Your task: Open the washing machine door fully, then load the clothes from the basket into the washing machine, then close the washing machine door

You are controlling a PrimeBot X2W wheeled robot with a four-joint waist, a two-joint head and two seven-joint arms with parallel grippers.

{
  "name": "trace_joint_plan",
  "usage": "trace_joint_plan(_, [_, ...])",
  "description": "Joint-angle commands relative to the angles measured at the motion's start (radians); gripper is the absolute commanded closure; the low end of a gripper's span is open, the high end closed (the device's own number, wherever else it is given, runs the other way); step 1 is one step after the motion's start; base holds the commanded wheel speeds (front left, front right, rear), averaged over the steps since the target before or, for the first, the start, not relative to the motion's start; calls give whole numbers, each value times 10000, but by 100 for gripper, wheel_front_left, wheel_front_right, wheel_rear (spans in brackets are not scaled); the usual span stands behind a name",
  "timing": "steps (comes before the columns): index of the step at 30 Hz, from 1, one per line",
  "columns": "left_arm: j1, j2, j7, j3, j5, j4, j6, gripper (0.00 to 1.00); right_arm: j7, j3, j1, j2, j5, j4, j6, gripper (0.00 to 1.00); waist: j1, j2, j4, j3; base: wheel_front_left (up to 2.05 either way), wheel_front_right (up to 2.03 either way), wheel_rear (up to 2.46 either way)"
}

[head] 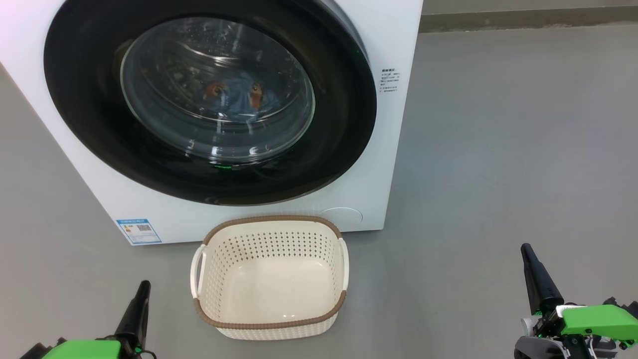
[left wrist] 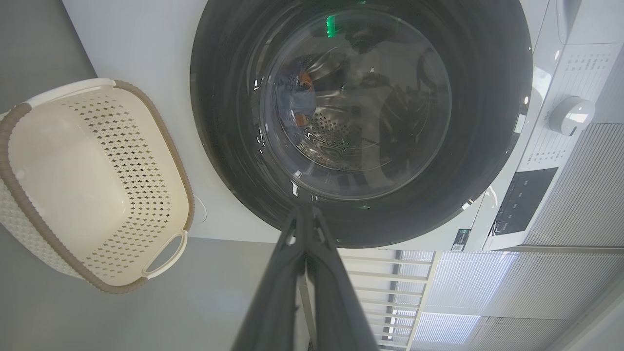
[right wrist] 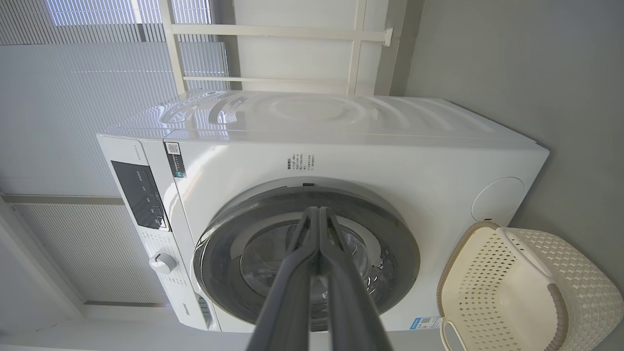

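Observation:
The white washing machine (head: 349,199) stands ahead with its black-rimmed round door (head: 209,102) closed flat against the front. Through the glass, blue clothes (head: 234,97) with orange figures lie inside the drum. The cream basket (head: 269,319) sits on the floor just before the machine, with nothing in it. My left gripper (head: 143,285) is shut at the lower left, left of the basket and clear of it. At the lower right my right gripper (head: 526,248) is shut too, well right of the basket. The wrist views show the door (left wrist: 360,122) (right wrist: 307,263), each gripper (left wrist: 304,209) (right wrist: 319,210) with fingers pressed together, and the basket (left wrist: 29,146) (right wrist: 585,282).
Grey floor (head: 498,149) spreads wide to the right of the machine. A blue label (head: 138,231) is stuck on the machine's lower left front. The control panel with a knob (left wrist: 570,114) sits above the door. Window blinds (right wrist: 73,73) hang behind the machine.

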Motion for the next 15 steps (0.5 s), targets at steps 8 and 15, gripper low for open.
trace_joint_plan(8, [-423, 129, 33, 358, -87, -188, -73, 100, 82, 208, -69, -4, 77, -309, 14, 100, 0, 0, 0, 0, 0, 0, 0])
trace_joint_plan(15, [-422, 129, 32, 357, -88, -189, -73, 100, 83, 207, -69, -4, 77, -309, 14, 100, 0, 0, 0, 0, 0, 0, 0])
